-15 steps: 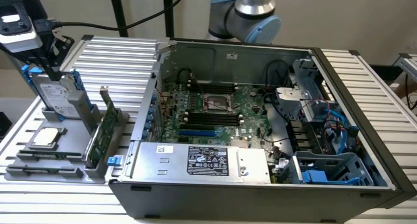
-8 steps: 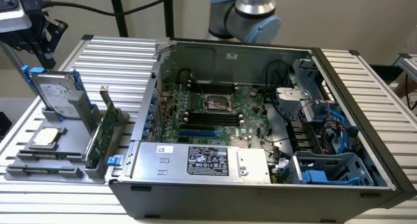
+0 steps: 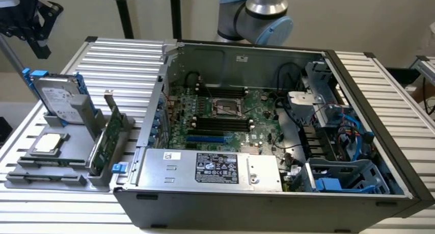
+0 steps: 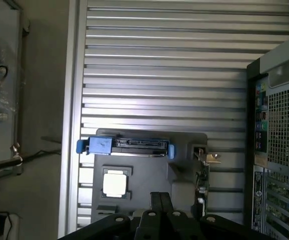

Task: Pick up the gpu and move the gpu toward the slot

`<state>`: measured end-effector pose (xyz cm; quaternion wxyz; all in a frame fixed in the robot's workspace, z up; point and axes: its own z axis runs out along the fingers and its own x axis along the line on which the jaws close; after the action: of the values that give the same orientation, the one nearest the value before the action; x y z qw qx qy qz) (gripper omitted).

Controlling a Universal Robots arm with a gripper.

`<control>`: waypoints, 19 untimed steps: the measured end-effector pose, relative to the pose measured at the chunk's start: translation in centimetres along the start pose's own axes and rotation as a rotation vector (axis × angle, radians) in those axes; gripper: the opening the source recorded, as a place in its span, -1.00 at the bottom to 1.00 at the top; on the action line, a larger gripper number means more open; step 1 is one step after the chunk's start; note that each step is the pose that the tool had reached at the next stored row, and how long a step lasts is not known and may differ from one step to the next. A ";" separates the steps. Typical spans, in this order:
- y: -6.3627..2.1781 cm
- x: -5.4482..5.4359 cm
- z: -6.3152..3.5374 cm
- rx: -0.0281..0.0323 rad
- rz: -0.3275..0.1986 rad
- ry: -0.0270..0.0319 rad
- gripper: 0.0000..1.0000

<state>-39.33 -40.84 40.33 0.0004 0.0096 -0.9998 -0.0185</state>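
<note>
The gpu (image 3: 105,142) stands on edge in a grey holder (image 3: 64,180) at the exterior view's left, green board face showing, silver bracket at its far end. In the wrist view I see the gpu (image 4: 200,176) edge-on from above. My gripper (image 3: 41,45) hangs high above the holder's far end, well clear of the card. Its two black fingers (image 4: 154,202) are pressed together, so the gripper (image 4: 160,199) is shut on nothing. The slot (image 3: 206,140) is a bright-blue strip on the motherboard inside the open computer case (image 3: 380,157).
A silver hard drive with blue rails (image 3: 58,99) stands upright in the same holder, and a square CPU chip (image 3: 48,144) lies flat in front of it. A power supply (image 3: 211,169) and cables fill the case around the motherboard. Ribbed metal table (image 3: 115,55) surrounds everything.
</note>
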 end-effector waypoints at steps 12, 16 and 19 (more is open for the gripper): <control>0.04 0.0 -0.94 0.0001 0.000 0.0001 -0.79; 0.08 0.0 -1.99 -0.0001 0.000 -0.0001 -0.79; 0.08 0.0 -2.00 0.0000 0.000 0.0000 -0.79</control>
<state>-39.33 -40.84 42.33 0.0004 0.0096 -0.9998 -0.0185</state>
